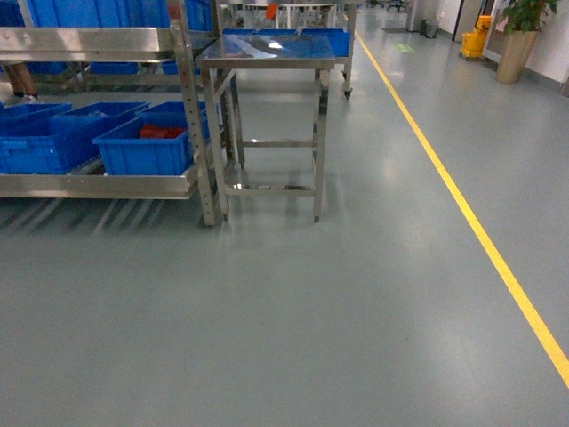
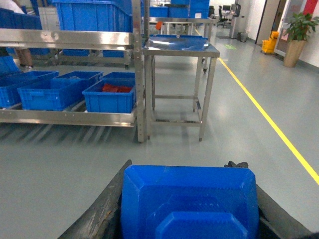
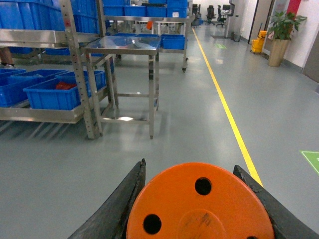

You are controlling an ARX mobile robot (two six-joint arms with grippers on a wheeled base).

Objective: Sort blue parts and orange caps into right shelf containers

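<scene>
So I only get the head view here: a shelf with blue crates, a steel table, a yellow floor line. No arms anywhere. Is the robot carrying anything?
Observer: Yes. The left gripper is shut on a blue part, which fills the bottom of its wrist view.
Operator: And the other arm?
Observer: The right gripper is shut on an orange cap; its flat face has round holes.
Operator: Do those cameras see anything more of the room?
Observer: Office chairs stand far down the aisle.
</scene>
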